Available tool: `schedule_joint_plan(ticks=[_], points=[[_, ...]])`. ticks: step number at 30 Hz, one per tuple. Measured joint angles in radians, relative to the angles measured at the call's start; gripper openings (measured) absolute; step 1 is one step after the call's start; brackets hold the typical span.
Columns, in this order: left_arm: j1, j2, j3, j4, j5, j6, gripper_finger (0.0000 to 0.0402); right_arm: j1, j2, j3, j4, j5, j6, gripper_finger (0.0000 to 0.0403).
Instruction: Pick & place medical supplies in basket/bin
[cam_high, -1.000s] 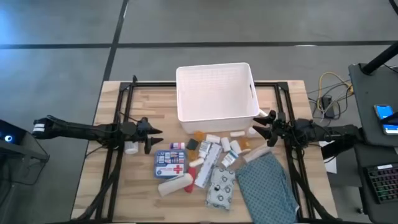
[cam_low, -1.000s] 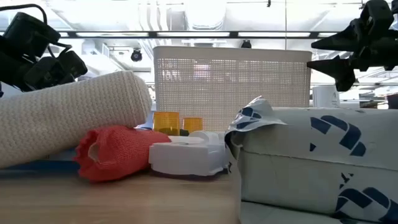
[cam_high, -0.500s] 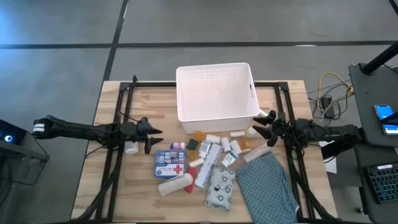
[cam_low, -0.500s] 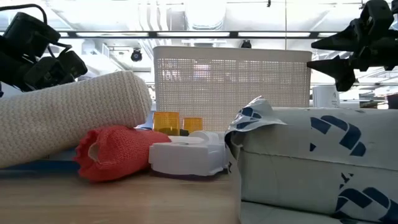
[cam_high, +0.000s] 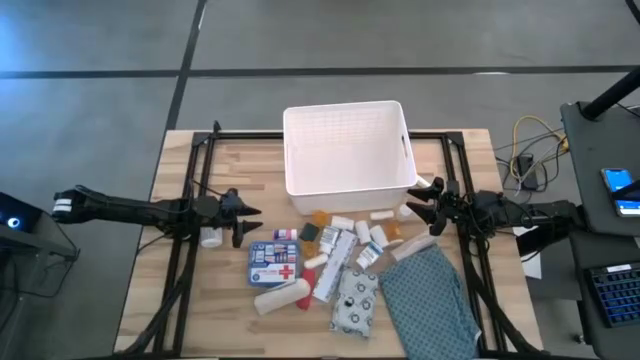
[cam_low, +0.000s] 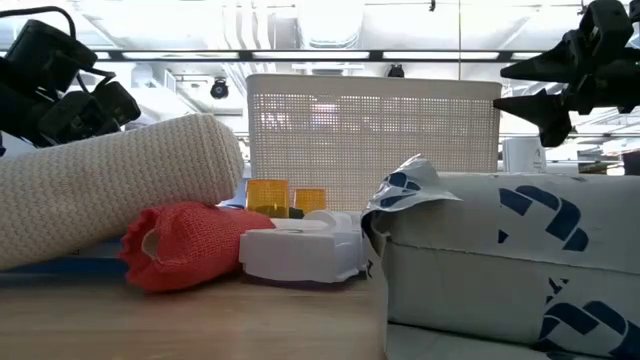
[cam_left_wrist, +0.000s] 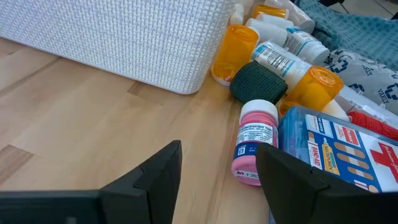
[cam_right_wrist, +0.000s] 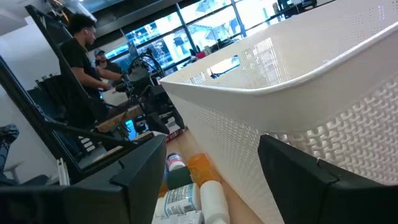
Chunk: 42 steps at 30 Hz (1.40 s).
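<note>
Left gripper (cam_left_wrist: 217, 180) stood part open, empty, near pink-capped bottle (cam_left_wrist: 254, 150). Right gripper (cam_high: 420, 202) open, empty, beside basket (cam_high: 347, 190). Best: straddle bottle squarely, close gently, lift clear of blue box (cam_left_wrist: 336, 155).

I see a wooden tabletop (cam_high: 180, 310) with a white basket (cam_high: 347, 148), little medical supplies (cam_high: 330, 260) and a teal cloth (cam_high: 430, 300) on it.

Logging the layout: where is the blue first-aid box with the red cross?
High view: the blue first-aid box lies left in the supply pile, in front of the white lattice basket.
</note>
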Motion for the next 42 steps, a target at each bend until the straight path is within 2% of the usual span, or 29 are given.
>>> schedule_joint_plan(ticks=[4, 9, 11, 13, 15, 17, 22, 25, 27, 30, 34, 38, 40, 42], points=[[0.0, 0.0, 0.0, 0.0, 0.0, 0.0, 0.0187, 0.0, 0.0, 0.0, 0.006, 0.0, 0.019, 0.0244], [0.0, 0.0, 0.0, 0.0, 0.0, 0.0, 0.0187, 0.0, 0.0, 0.0, 0.006, 0.0, 0.209, 0.0244], [0.0, 0.0, 0.0, 0.0, 0.0, 0.0, 0.0187, 0.0, 0.0, 0.0, 0.019, -0.006, 0.369, 0.0244], [0.0, 0.0, 0.0, 0.0, 0.0, 0.0, 0.0187, 0.0, 0.0, 0.0, 0.034, -0.079, 0.612, 0.0244], [0.0, 0.0, 0.0, 0.0, 0.0, 0.0, 0.0187, 0.001, 0.011, 0.0, 0.025, -0.107, 0.733, 0.0244], [0.0, 0.0, 0.0, 0.0, 0.0, 0.0, 0.0187, 0.002, 0.023, -0.001, 0.025, -0.14, 0.747, 0.0244], [0.0, 0.0, 0.0, 0.0, 0.0, 0.0, 0.0187, 0.003, 0.029, 0.0, 0.027, -0.356, 0.738, 0.0244], [0.0, 0.0, 0.0, 0.0, 0.0, 0.0, 0.0187, 0.003, 0.037, 0.0, 0.027, -0.479, 0.803, 0.0244], [0.0, 0.0, 0.0, 0.0, 0.0, 0.0, 0.0187, 0.005, 0.055, 0.0, 0.029, -0.516, 0.842, 0.0244], [0.0, 0.0, 0.0, 0.0, 0.0, 0.0, 0.0187, 0.013, 0.099, 0.024, 0.046, -0.493, 0.907, 0.0244], [0.0, 0.0, 0.0, 0.0, 0.0, 0.0, 0.0187, 0.02, 0.201, 0.122, 0.16, -0.436, 0.861, 0.0244], [0.0, 0.0, 0.0, 0.0, 0.0, 0.0, 0.0187, 0.02, 0.335, 0.279, 0.32, -0.374, 0.686, 0.0244], [0.0, 0.0, 0.0, 0.0, 0.0, 0.0, 0.0187, 0.02, 0.4, 0.382, 0.294, -0.316, 0.576, 0.0244], [0.0, 0.0, 0.0, 0.0, 0.0, 0.0, 0.0187, 0.02, 0.462, 0.496, 0.194, -0.224, 0.462, 0.0244]])
